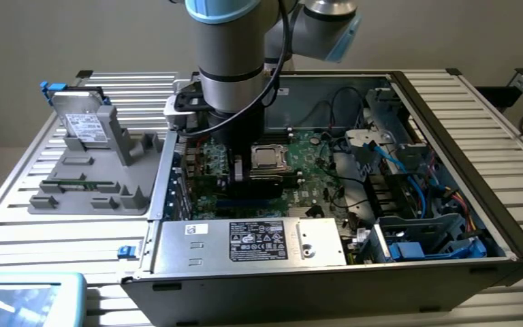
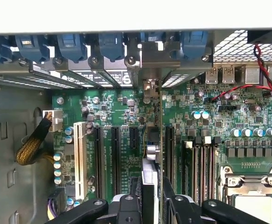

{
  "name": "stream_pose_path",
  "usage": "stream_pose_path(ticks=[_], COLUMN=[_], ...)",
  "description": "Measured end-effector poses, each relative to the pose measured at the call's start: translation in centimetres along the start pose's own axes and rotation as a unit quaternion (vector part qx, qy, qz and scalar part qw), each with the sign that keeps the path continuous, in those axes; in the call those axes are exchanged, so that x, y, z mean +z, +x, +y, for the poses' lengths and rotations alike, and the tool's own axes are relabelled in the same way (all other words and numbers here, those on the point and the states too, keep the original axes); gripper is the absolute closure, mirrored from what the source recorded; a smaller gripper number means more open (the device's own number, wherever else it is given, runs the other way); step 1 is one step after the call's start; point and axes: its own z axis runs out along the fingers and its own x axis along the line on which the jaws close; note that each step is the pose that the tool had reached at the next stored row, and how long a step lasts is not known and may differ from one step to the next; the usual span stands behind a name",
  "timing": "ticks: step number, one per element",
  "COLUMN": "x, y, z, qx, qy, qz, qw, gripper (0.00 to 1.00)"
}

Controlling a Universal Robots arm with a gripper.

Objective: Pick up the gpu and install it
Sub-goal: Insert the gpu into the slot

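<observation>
End effector (image 2: 152,207) is shut tight on the gpu (image 2: 152,154), holding it up on its thin edge. The gpu is over the long black slots of the green motherboard (image 2: 108,107), inside the open computer case (image 1: 443,293) on the worktop (image 1: 62,235).

Arm (image 1: 229,48): stands nearly upright, its grey barrel reaching straight down from above.
Wrist (image 1: 234,102): turned downward, with a black cable looping along its side.
Gripper (image 2: 152,205): low, aimed straight down.
Fingers (image 2: 180,207): black, closed in from both sides on the gpu (image 2: 150,182), which hangs on edge between them.
</observation>
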Motion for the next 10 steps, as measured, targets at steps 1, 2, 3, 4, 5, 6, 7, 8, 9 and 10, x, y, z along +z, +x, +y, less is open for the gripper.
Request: stream_pose_path(ticks=[1,2,3,4,5,6,7,8,9,10], x=[0.01,0.02,0.02,0.01,0.01,0.01,0.01,0.01,0.01,0.03], y=[-0.02,-0.05,-0.08,-0.09,-0.09,-0.1,-0.1,-0.1,-0.1,-0.1], z=[0.0,-0.01,0.0,0.01,0.01,0.01,0.01,0.01,0.01,0.01], qx=[0.0,0.0,0.0,0.0,0.0,0.0,0.0,0.0,0.0,0.0], qy=[0.0,0.0001,0.0001,0.0001,0.0,0.0,0.0,0.0,0.0,0.0], qz=[-0.0001,-0.0002,-0.0002,-0.0001,-0.0001,0.0,-0.0001,-0.0001,0.0,0.0], qw=[1.0,1.0,1.0,1.0,1.0,1.0,1.0,1.0,1.0,1.0], gripper=[0.72,0.72,0.72,0.72,0.72,0.72,0.72,0.72,0.72,0.72])
